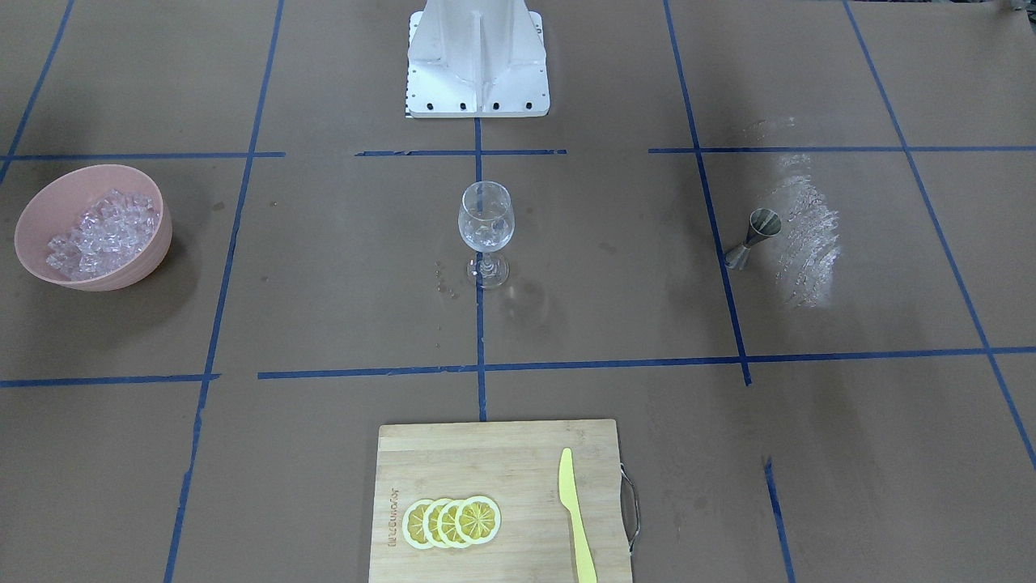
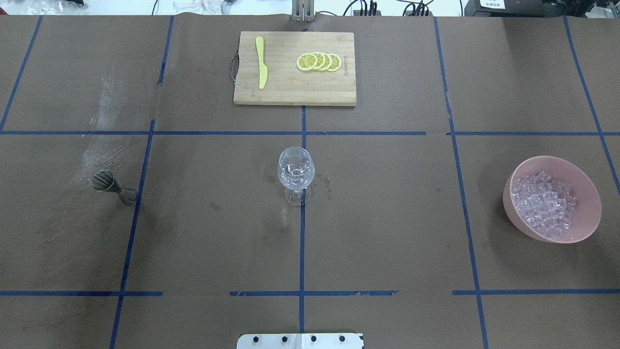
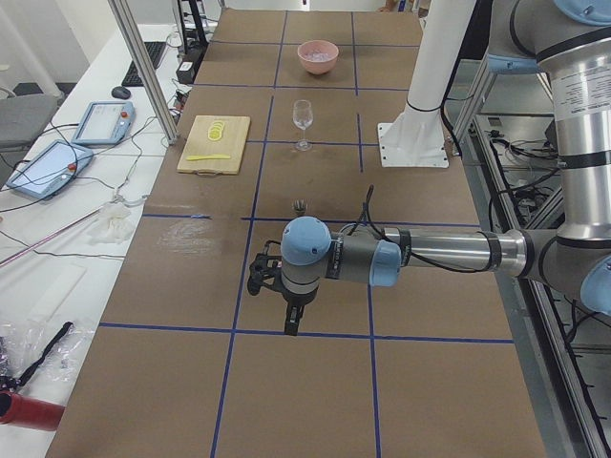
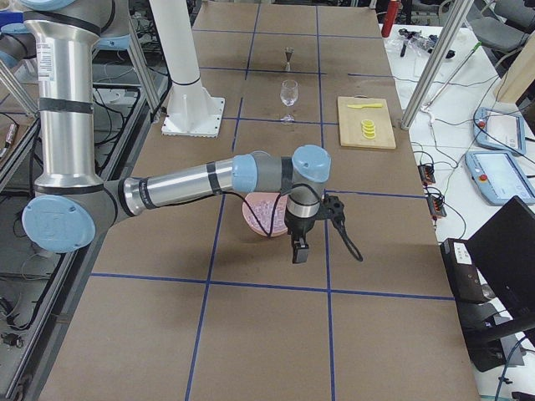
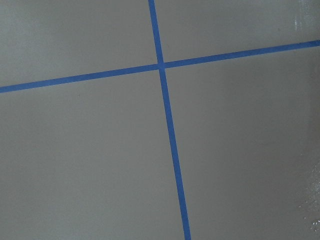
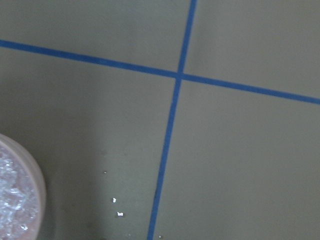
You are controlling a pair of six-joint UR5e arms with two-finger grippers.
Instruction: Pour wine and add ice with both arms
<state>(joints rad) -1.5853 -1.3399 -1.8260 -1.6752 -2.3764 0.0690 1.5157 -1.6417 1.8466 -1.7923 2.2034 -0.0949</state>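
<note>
Left gripper [image 3: 290, 327]: it points down over bare table [image 2: 387, 218], above a crossing of blue tape. You only get it from the side, so you cannot tell whether it is open or closed.
Right gripper [image 4: 298, 257]: it points down too, just beside the pink bowl [image 2: 586, 194]. Again you cannot tell open from closed.
Right wrist camera: the bowl rim sits at your 8 o'clock, with a few white flecks on the table near it.
Ice [image 2: 545, 203]: it is heaped in the bowl, at 3 o'clock from the wine glass [image 2: 296, 172] in the overhead view.
Wine glass: it stands upright at the table's middle on a tape line. Something clear glints inside, and small drops lie around its foot.
Jigger [image 2: 109, 185]: it stands at 9 o'clock from the glass.
Cutting board [image 2: 286, 92]: it lies at 12 o'clock, carrying lemon slices [image 2: 319, 61] and a yellow knife [image 2: 261, 63].
</note>
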